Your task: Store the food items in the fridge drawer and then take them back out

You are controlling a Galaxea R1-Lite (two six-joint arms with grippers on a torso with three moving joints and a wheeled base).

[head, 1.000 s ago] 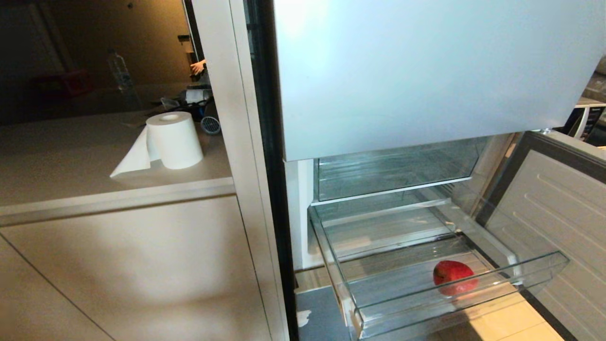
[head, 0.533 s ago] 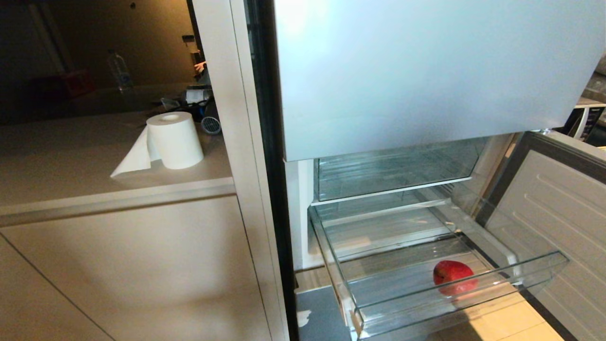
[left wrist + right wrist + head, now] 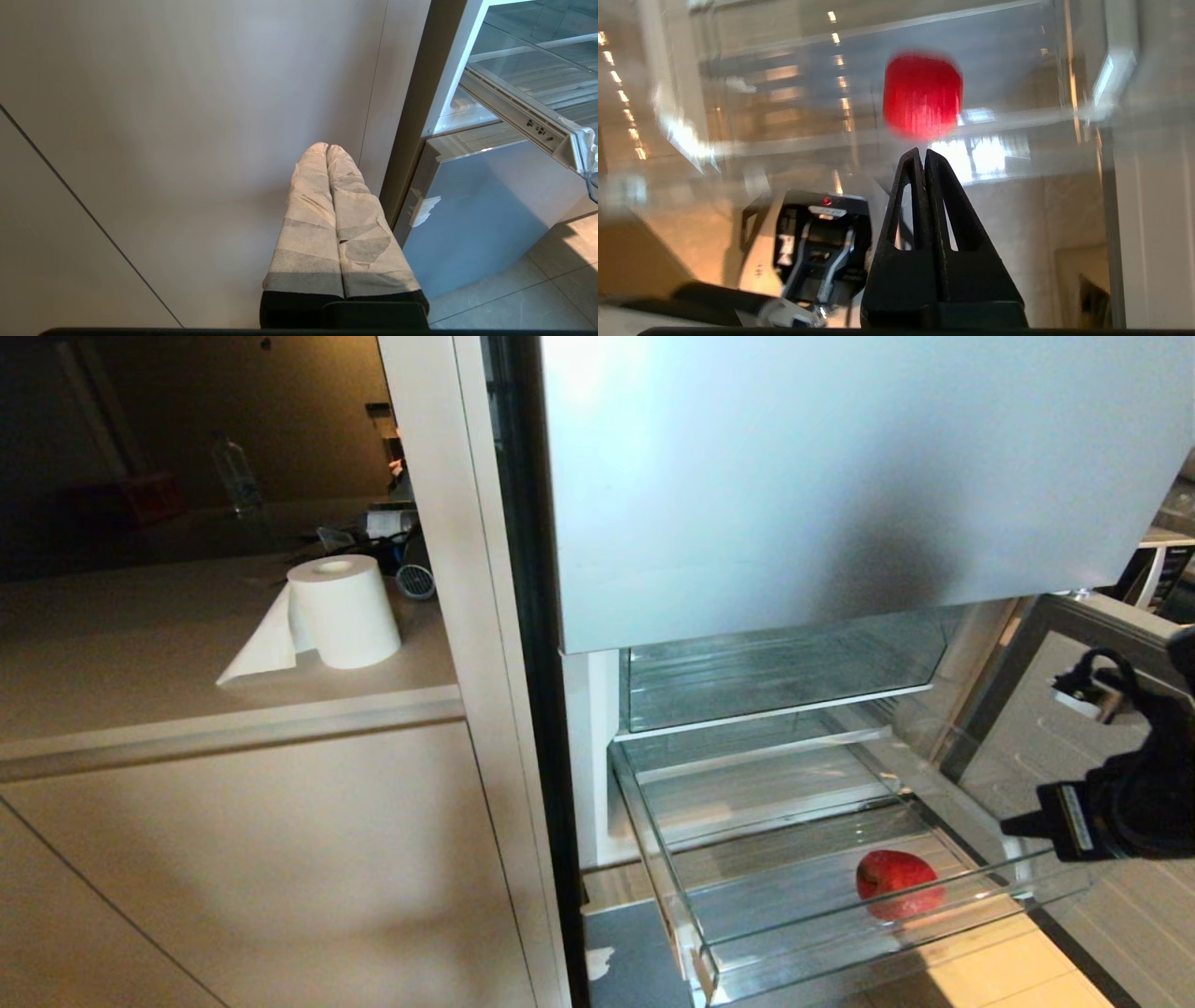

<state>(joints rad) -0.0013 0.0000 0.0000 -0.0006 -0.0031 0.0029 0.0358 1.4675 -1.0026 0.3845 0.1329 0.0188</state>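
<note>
One red fruit (image 3: 898, 884) is sitting on the ribbed floor of the pulled-out fridge drawer (image 3: 840, 933), near its front right corner. Hovering beside the drawer's right end, the right gripper (image 3: 924, 154) is showing its fingers pressed together, empty. Low by the cabinet front, the left gripper (image 3: 327, 148) is resting closed too. That fruit is looking smooth, firm and apt to roll; I'd pinch it across its widest part from above.

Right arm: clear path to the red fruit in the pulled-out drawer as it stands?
Probably yes. The fridge drawer is pulled out with its top open, and nothing covers the red fruit. The right gripper, shut, is outside its front wall, so it must go over, then open.
</note>
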